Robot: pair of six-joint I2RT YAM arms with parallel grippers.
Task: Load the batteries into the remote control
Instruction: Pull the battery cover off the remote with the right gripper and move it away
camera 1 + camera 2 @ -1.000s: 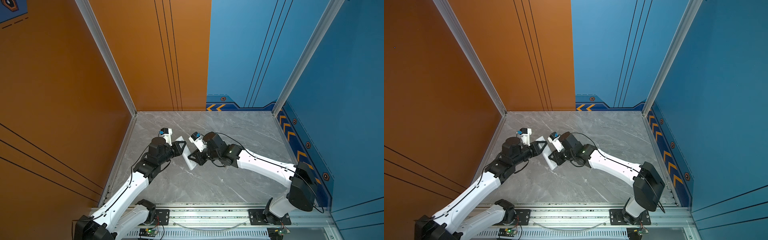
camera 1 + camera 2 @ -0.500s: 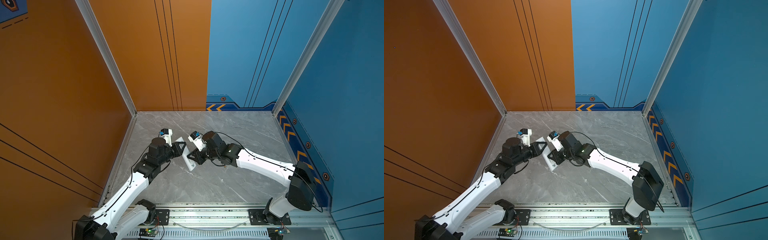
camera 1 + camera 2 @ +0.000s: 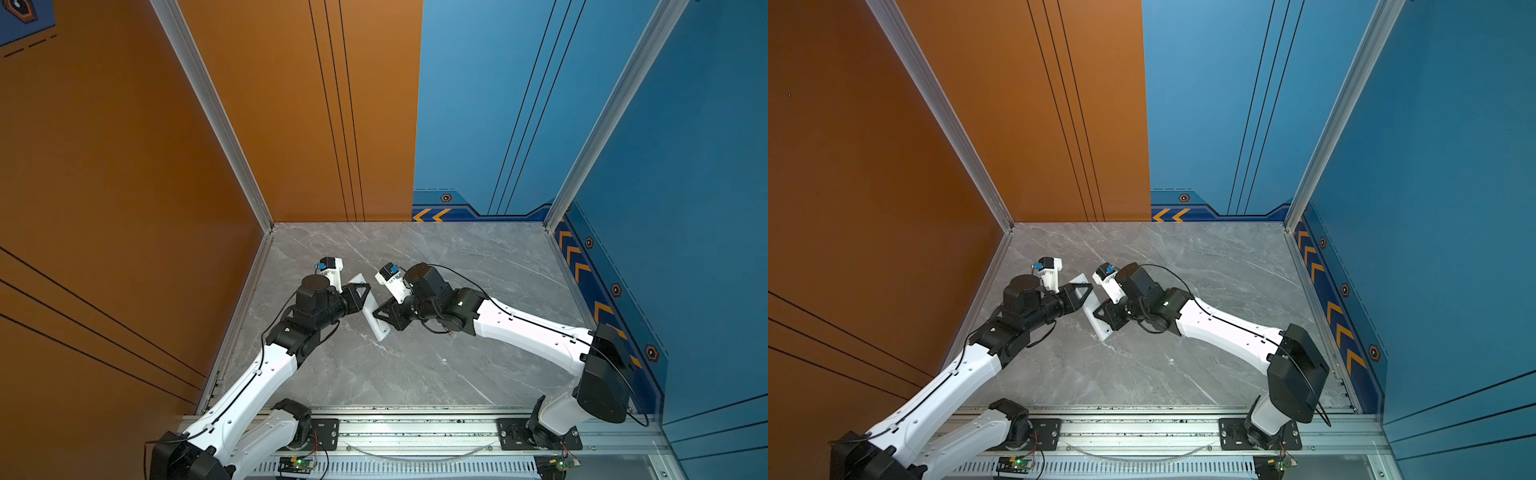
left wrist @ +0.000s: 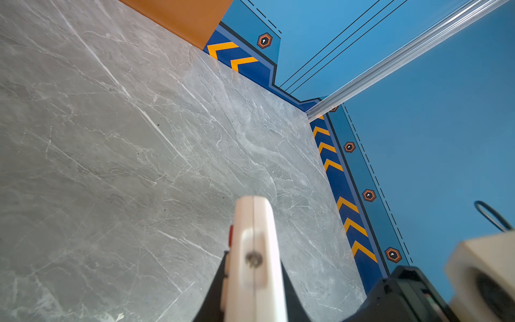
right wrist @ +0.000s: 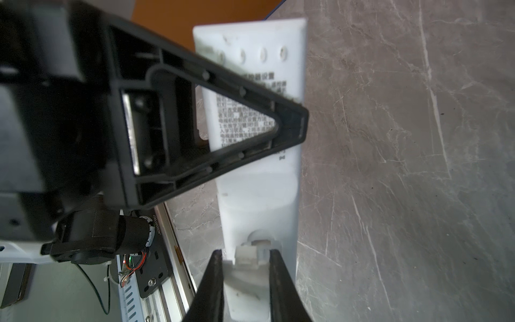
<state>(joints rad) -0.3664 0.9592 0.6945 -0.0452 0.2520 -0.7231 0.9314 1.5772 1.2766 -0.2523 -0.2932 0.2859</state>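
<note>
Grey marble-look tabletop (image 3: pixel 415 374), orange and blue walls, nothing lying loose on it that I can spot.

Starting at the jaws: the right gripper (image 5: pixel 245 278) has its jaws at a narrow gap, tips sitting either side of the little latch tab (image 5: pixel 245 255) at the end of the battery cover (image 5: pixel 259 212). One tip looks right up against the tab, but I honestly can't tell whether they're pinching it or just straddling it.

Further along from those jaws, the left gripper (image 3: pixel 366 291) is clamped tight across the remote control (image 5: pixel 259 189), up by the printed label (image 5: pixel 250 111). So the remote is pinned between the two arms, printed back turned toward the right jaws. The left wrist view shows it edge-on between the left jaws. Whether the end nearest the right jaws touches the tabletop, no idea.

The cover looks to be coming off already, so I'd say we're at the "get the cover off" step, pretty early on. Batteries don't show in any view, not near either set of jaws and not further out.

Next move, I reckon, calls for the right jaws to carry the cover away from the remote. Meanwhile the left jaws just hold firm so the body doesn't twist. After that somebody has to find the batteries.
</note>
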